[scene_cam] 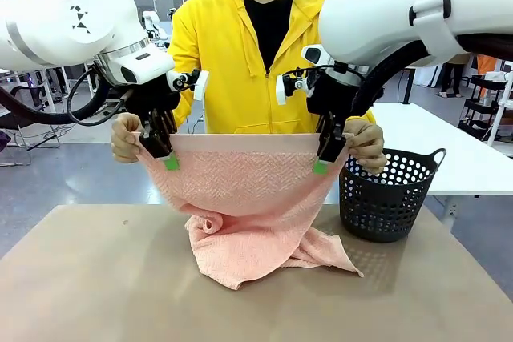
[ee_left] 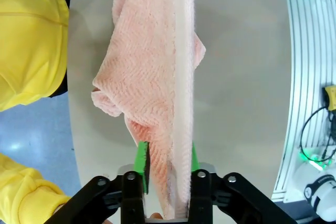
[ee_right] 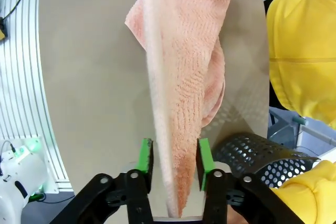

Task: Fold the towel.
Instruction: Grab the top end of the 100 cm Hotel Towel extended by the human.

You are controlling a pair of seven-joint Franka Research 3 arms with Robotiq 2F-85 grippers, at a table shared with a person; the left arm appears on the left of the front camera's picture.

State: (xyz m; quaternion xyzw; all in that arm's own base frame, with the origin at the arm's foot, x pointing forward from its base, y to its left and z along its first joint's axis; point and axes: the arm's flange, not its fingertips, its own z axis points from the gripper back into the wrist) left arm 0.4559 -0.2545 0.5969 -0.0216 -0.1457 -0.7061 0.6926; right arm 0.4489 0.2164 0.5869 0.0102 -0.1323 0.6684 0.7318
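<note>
Nearest the front camera lies the bare brown table (scene_cam: pixel 96 294), and above its far half the pink towel (scene_cam: pixel 248 190) hangs by its top hem. The left gripper (scene_cam: pixel 167 158) and the right gripper (scene_cam: pixel 321 162) are each closed on that hem, the green pads pinching the cloth just inside its two upper corners. A person's hand (scene_cam: pixel 124 138) grips the corner just outside the left gripper, and the other hand (scene_cam: pixel 369 146) the corner just outside the right one. The hem runs level from one gripper to the other, sagging slightly between them. From it the cloth falls straight down, so the towel's length appears to point at the table. Its lower end lies bunched on the surface below and between the grippers, with one tail trailing towards the right gripper's side. A black basket (scene_cam: pixel 385 198) stands below and outside the right gripper, close to that tail. To do the step well, both arms would likely need to rise together and level. That means holding the hem taut without tugging it from the pads, until the bunched end hangs free and flat, clear of the basket.
</note>
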